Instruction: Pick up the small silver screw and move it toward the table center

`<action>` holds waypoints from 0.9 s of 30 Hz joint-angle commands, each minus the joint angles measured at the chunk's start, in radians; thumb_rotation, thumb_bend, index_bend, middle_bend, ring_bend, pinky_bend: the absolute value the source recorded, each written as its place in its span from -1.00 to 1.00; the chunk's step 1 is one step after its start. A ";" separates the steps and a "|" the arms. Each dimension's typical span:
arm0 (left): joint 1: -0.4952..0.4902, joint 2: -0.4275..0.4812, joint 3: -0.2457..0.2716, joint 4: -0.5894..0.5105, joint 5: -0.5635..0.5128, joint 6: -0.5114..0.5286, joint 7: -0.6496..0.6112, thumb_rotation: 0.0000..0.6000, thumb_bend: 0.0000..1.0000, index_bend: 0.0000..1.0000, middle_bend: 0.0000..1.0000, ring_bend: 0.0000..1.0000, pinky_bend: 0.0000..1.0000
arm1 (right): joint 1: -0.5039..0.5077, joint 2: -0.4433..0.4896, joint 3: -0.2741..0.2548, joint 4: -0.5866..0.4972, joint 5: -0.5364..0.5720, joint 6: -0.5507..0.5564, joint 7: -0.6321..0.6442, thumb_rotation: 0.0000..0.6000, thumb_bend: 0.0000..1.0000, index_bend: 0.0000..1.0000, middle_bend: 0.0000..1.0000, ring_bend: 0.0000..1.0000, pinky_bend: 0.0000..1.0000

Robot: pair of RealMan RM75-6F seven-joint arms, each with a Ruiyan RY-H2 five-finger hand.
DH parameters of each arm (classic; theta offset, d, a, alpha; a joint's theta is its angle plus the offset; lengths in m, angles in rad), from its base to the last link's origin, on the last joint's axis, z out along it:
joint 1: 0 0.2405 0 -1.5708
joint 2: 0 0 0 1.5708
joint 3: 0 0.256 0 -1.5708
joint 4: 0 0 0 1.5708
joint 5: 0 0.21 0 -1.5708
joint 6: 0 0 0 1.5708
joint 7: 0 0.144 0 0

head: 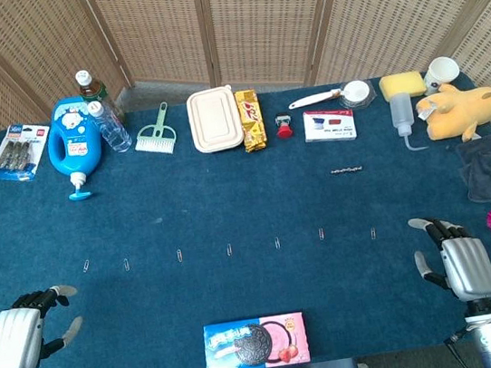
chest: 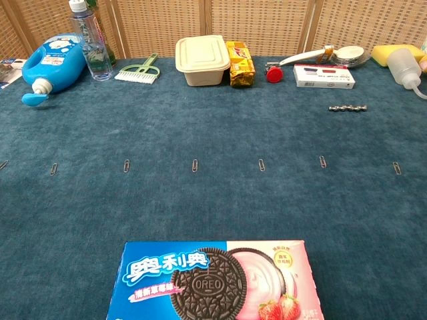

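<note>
Silver screw lies untouched on the blue desk

The small silver screw [head: 347, 171], slim, ridged and shiny, lies flat right of centre, below the red-and-white box [head: 330, 124]. Left hand [head: 22, 336] and right hand [head: 458, 263] rest released, fingers apart, at the lower corners

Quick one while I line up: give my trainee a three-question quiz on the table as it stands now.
1. True or false: the silver screw is already held by a hand.
2. Which thing lies nearest the screw? A) white card box B) blue detergent bottle C) cookie box
3. Fill in: the row of paper clips lies between the screw and the ____ box.

Key: 1. False; it lies on the blue cloth, and the left hand and right hand are both empty near the front edge. 2. A. 3. cookie.
</note>
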 commanded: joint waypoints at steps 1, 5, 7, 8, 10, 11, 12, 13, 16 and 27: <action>0.000 0.000 0.000 0.000 0.000 0.000 0.000 1.00 -0.17 -0.22 0.02 -0.06 -0.13 | 0.000 -0.001 -0.001 0.002 -0.001 -0.001 0.002 1.00 -0.02 -0.48 -0.37 -0.42 -0.32; 0.000 0.000 0.000 0.000 0.000 -0.002 0.003 1.00 -0.16 -0.22 0.02 -0.06 -0.13 | 0.001 -0.002 0.000 0.007 0.003 -0.004 0.005 1.00 -0.01 -0.48 -0.37 -0.42 -0.32; 0.000 0.001 0.001 -0.001 0.002 -0.001 0.006 1.00 -0.17 -0.22 0.02 -0.06 -0.13 | 0.001 -0.002 0.001 0.008 0.002 -0.005 0.006 1.00 -0.02 -0.48 -0.37 -0.42 -0.32; 0.001 0.002 0.001 -0.002 0.003 0.000 0.007 1.00 -0.17 -0.22 0.02 -0.06 -0.13 | 0.002 -0.001 0.000 0.008 0.002 -0.006 0.007 1.00 -0.02 -0.48 -0.37 -0.42 -0.32; 0.003 0.005 0.001 -0.003 0.008 0.008 0.009 1.00 -0.17 -0.22 0.02 -0.06 -0.13 | 0.002 0.001 -0.001 0.008 -0.003 -0.005 0.010 1.00 -0.02 -0.48 -0.37 -0.42 -0.32; 0.004 0.007 0.000 -0.005 0.010 0.011 0.009 1.00 -0.17 -0.22 0.02 -0.06 -0.13 | 0.002 0.002 -0.001 0.008 -0.004 -0.004 0.012 1.00 -0.02 -0.48 -0.37 -0.42 -0.32; 0.005 0.008 0.000 -0.006 0.010 0.013 0.009 1.00 -0.17 -0.22 0.02 -0.06 -0.13 | 0.002 0.003 -0.001 0.008 -0.005 -0.003 0.013 1.00 -0.02 -0.48 -0.37 -0.42 -0.32; 0.006 0.010 -0.001 -0.007 0.010 0.015 0.008 1.00 -0.17 -0.22 0.02 -0.06 -0.13 | 0.001 0.003 0.000 0.007 -0.007 -0.001 0.015 1.00 -0.01 -0.48 -0.37 -0.43 -0.32; 0.005 0.013 -0.002 -0.008 0.008 0.014 0.009 1.00 -0.16 -0.22 0.02 -0.06 -0.13 | 0.002 0.002 0.003 0.010 -0.008 0.002 0.019 1.00 -0.01 -0.49 -0.37 -0.43 -0.32; -0.014 0.015 -0.013 -0.010 0.010 -0.007 0.022 1.00 -0.17 -0.22 0.02 -0.06 -0.13 | 0.098 0.034 0.057 -0.018 -0.036 -0.087 0.087 1.00 -0.01 -0.63 -0.48 -0.56 -0.36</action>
